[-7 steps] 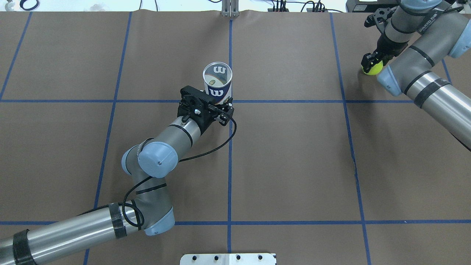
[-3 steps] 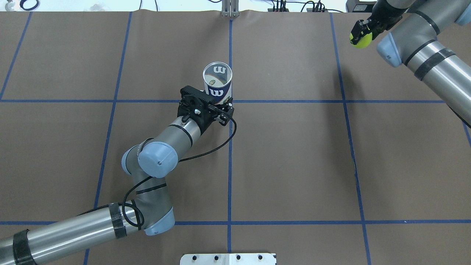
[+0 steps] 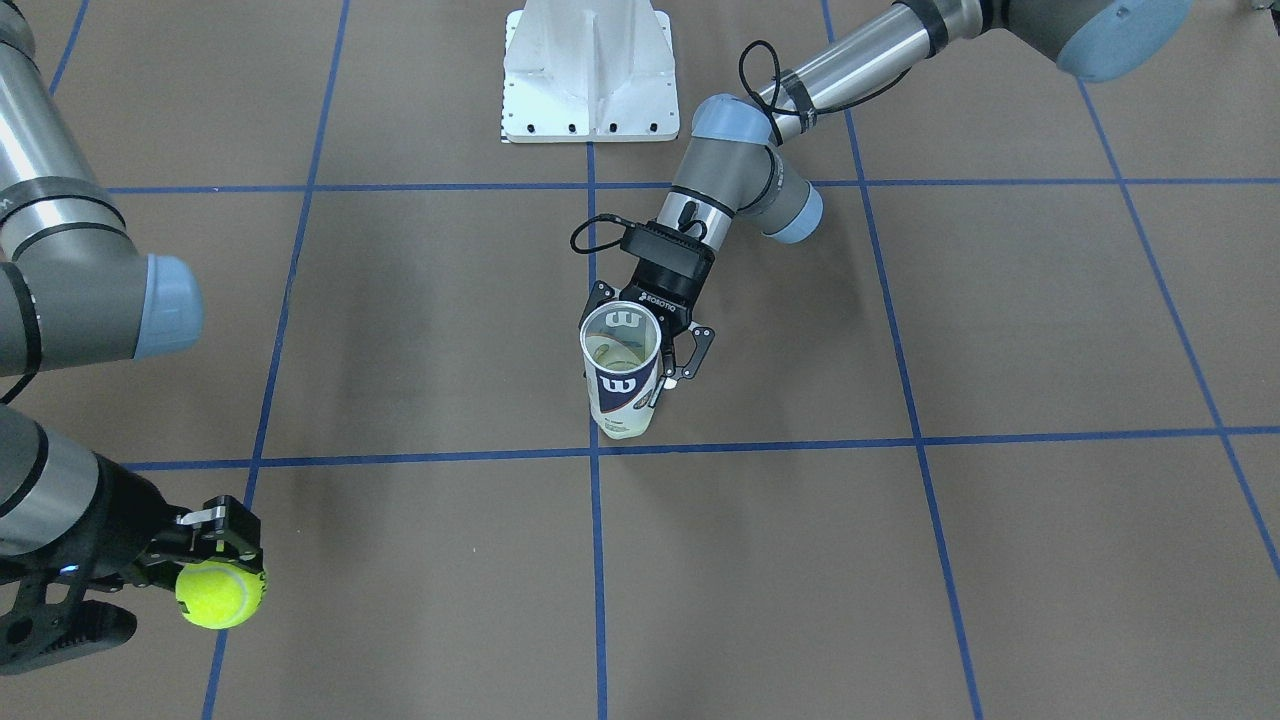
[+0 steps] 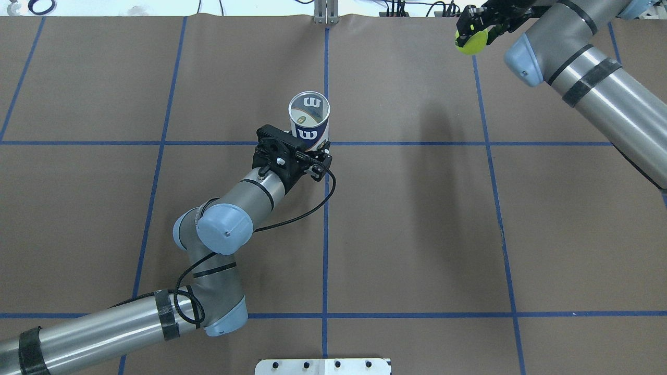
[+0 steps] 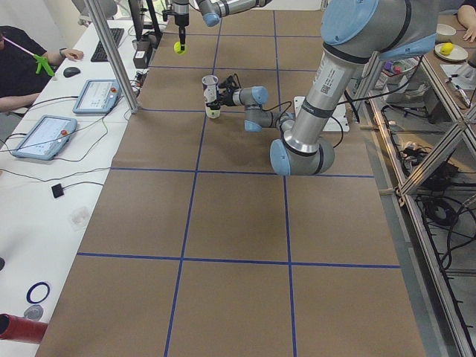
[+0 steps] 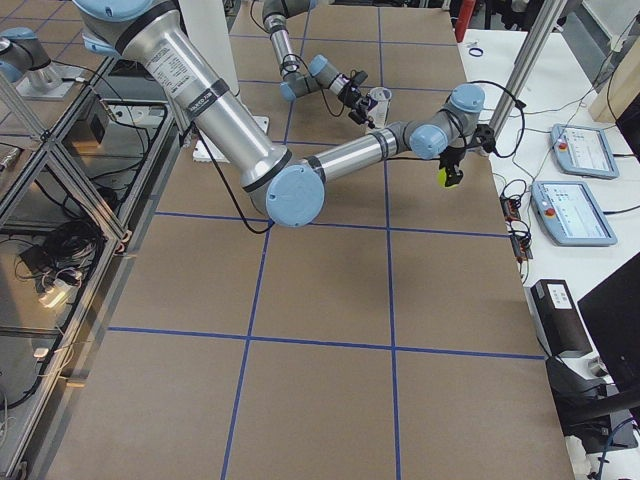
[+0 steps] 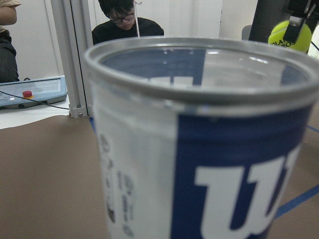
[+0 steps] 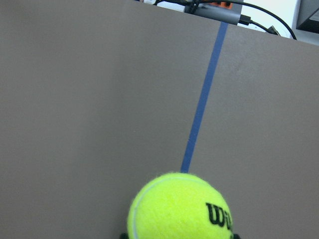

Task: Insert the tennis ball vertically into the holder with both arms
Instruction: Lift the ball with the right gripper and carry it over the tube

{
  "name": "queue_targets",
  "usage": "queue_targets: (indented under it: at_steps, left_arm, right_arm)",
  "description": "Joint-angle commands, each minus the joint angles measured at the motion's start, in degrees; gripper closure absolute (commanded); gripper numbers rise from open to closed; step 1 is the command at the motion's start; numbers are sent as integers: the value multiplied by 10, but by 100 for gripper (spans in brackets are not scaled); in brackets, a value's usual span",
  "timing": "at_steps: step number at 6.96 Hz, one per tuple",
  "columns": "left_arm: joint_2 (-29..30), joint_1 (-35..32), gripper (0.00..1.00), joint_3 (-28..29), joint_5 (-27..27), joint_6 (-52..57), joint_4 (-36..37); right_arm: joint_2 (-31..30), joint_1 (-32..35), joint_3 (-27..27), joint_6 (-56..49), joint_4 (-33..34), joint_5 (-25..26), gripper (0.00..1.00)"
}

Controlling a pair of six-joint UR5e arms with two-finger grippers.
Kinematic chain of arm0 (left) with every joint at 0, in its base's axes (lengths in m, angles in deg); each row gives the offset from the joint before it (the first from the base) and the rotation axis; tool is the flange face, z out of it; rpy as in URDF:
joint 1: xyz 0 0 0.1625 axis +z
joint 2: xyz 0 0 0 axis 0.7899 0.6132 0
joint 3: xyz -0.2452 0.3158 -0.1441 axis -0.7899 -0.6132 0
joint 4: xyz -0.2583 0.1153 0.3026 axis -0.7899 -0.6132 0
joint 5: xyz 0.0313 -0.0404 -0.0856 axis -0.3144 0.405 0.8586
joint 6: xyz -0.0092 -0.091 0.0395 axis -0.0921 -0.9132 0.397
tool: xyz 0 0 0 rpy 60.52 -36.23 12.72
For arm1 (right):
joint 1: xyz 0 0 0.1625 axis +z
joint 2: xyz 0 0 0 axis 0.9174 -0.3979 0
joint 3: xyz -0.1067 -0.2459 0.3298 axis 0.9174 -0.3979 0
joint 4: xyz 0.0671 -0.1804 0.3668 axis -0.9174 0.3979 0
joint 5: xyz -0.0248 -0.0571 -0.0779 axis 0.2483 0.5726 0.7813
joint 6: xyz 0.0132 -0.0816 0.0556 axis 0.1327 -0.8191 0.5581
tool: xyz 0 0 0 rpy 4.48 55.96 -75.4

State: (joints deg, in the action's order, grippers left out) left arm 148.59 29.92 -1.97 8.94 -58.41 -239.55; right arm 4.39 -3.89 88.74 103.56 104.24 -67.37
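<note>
upright holder (image 3: 620, 385) pinched by left pincer (image 3: 645, 345); tennis ball (image 4: 471, 42) pinched by right pincer (image 4: 471, 32), at holder's 2 o'clock, overhead view.

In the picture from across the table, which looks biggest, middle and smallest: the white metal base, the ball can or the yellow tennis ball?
1. the white metal base, largest
2. the holder, which is the ball can
3. the tennis ball, smallest, even though it hangs raised off the table, nearer the camera

Bright, even light leaves soft shadows on the brown paper surface (image 4: 417, 234). The clear navy-labelled plastic can (image 7: 199, 149) looks blurred close up.
</note>
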Motion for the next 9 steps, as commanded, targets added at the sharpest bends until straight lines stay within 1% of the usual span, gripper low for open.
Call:
queue_targets:
  at_steps: [1,2,3,4,5,6,9]
  left_arm:
    - [0,1,19,1,0,0,1]
    - [0,3,19,1,0,0,1]
    - [1,4,19,7,0,-1,0]
    - [1,5,19,7,0,-1,0]
    - [1,6,19,7,-1,-1,0]
    - [1,6,19,7,-2,-1,0]
    - [1,10,19,7,-3,-1,0]
  right_arm:
    - [11,-41,76,106,3,-11,100]
    - [25,-62,102,152,4,-14,100]
    - [58,-80,114,194,10,-14,100]
    - [73,-96,145,213,41,-15,100]
    - [74,-118,189,213,92,-14,100]
    - [78,-137,199,214,107,-9,100]
    - [79,-178,199,228,107,25,100]
